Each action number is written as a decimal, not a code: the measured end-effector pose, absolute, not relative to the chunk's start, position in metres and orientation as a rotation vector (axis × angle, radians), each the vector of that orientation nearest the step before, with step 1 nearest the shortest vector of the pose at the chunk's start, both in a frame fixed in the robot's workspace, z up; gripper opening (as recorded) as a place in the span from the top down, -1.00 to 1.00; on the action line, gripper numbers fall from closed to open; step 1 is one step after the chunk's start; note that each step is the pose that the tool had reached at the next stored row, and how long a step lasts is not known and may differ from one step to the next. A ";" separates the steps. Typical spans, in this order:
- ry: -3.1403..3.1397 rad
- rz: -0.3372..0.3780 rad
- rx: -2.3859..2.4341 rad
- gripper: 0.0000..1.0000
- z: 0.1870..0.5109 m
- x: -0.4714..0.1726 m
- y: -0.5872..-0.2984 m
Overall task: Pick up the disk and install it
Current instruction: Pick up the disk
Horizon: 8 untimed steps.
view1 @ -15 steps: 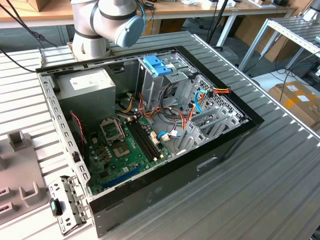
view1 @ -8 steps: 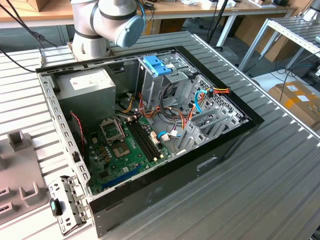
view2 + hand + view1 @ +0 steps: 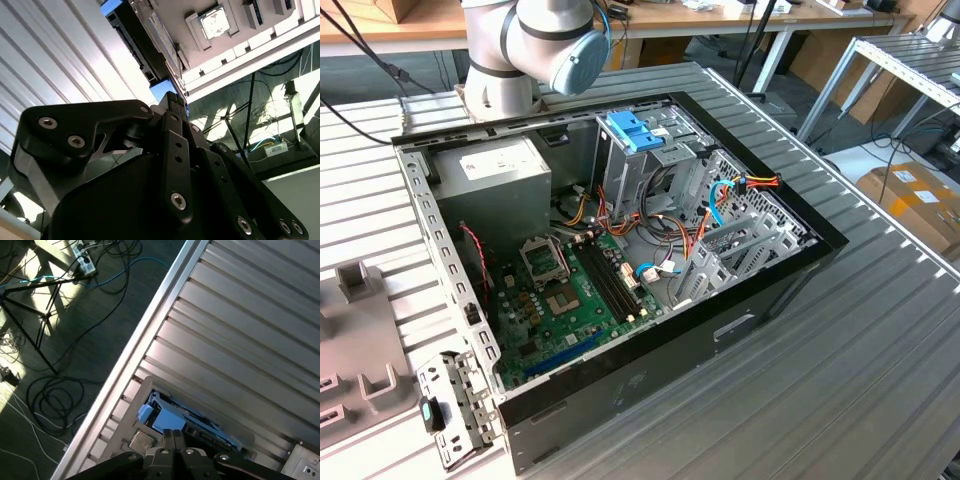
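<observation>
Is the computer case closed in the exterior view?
No, the computer case lies open on its side, with the green motherboard exposed.

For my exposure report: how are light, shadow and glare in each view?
Exterior view: soft, even light on the computer case, no hard shadows. First wrist view: sun patches and hard shadows on the floor, sheen on the table slats. Second wrist view: dark end effector against glaring table slats.
</observation>
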<state>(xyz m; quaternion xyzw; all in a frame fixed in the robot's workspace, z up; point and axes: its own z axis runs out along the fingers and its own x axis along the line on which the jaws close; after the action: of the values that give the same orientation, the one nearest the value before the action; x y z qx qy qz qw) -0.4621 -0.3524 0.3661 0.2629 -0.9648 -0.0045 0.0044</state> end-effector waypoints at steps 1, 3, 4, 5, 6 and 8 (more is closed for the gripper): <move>-3.014 -0.014 0.853 0.79 0.366 -0.462 -0.352; -2.995 -0.014 0.918 0.79 0.366 -0.462 -0.352; -2.982 -0.014 0.959 0.79 0.366 -0.462 -0.352; -2.971 -0.013 0.993 0.79 0.366 -0.462 -0.352; -2.960 -0.013 1.023 0.79 0.366 -0.462 -0.352; -2.939 -0.013 1.083 0.79 0.366 -0.462 -0.352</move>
<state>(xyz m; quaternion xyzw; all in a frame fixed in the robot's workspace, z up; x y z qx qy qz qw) -0.4621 -0.3524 0.3661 0.3457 -0.9383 -0.0042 0.0048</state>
